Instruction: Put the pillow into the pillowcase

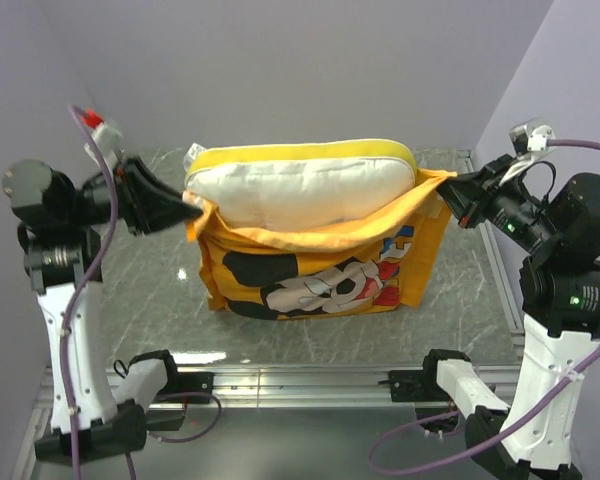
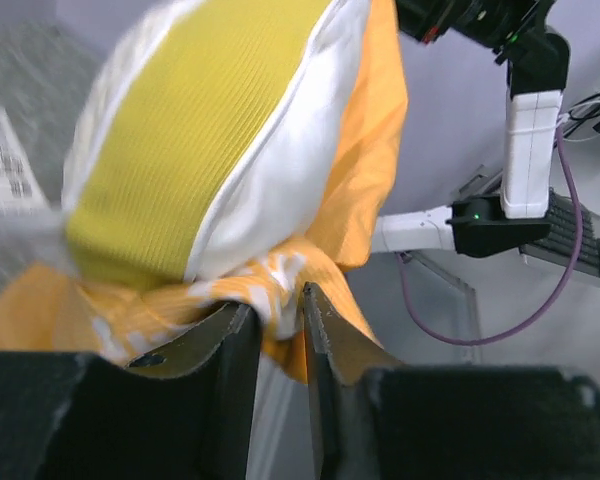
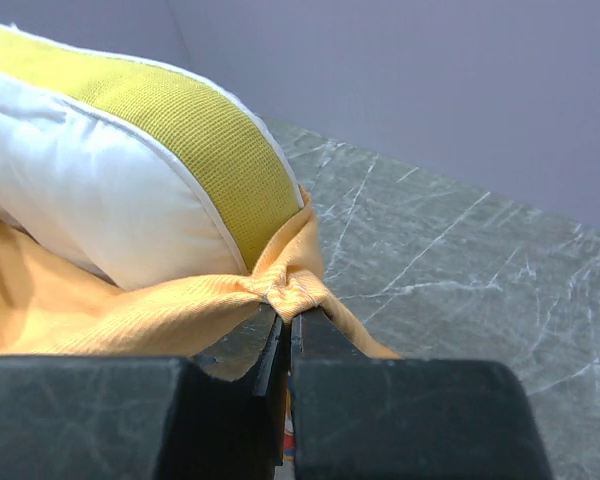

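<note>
In the top view we see soft, even light from overhead: bright, with no hard shadows, only a white patch of glare on the marble table (image 1: 130, 300) near its front edge and a faint shadow under the pillowcase (image 1: 310, 270). The walls come out a flat, pale lilac. The left wrist view is the weakest. The pillow (image 2: 180, 150) is smeared by motion blur and washed out at its upper left, and the left gripper (image 2: 280, 298) is a dark, soft mass. In the right wrist view we find the pillow's yellow band and the table's veins sharp, while the right gripper (image 3: 288, 315) is shadowed and out of focus.
</note>
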